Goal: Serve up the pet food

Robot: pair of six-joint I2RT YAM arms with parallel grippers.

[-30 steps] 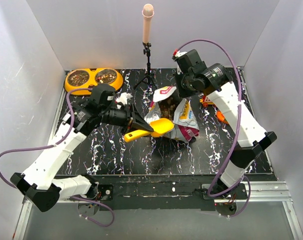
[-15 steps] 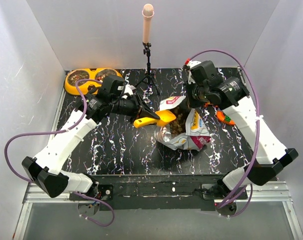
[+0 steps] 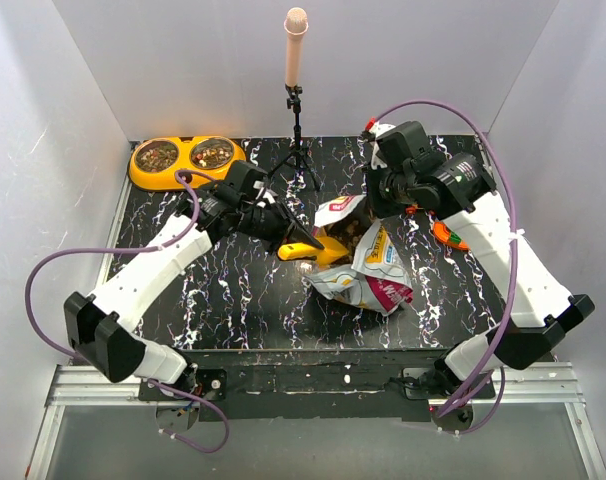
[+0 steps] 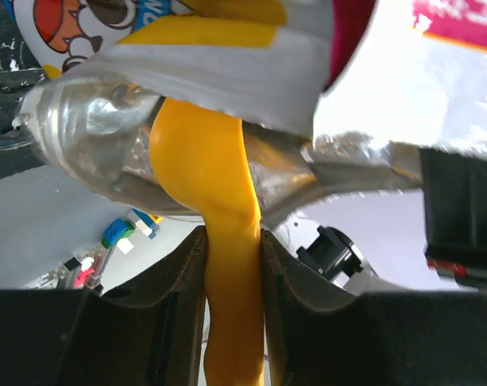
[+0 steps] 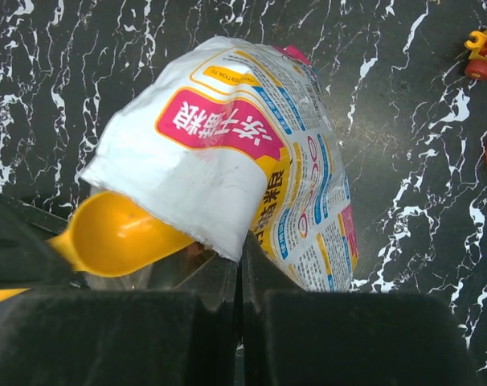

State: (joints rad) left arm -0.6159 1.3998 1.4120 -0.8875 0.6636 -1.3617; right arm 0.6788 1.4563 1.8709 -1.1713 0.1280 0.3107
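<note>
The pet food (image 3: 350, 232) is exposed in the bag (image 3: 373, 280), its rim pinched by the right tool (image 3: 375, 205) so the scoop (image 3: 321, 248), clamped by the left tool (image 3: 299, 240), can enter.

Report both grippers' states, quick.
Left gripper: closed on the handle of the yellow scoop.
Right gripper: closed, pinching the open edge of the food bag.

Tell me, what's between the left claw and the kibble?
The yellow scoop: the left gripper holds its handle, and its bowl reaches into the bag toward the kibble, seen in the top view.
</note>
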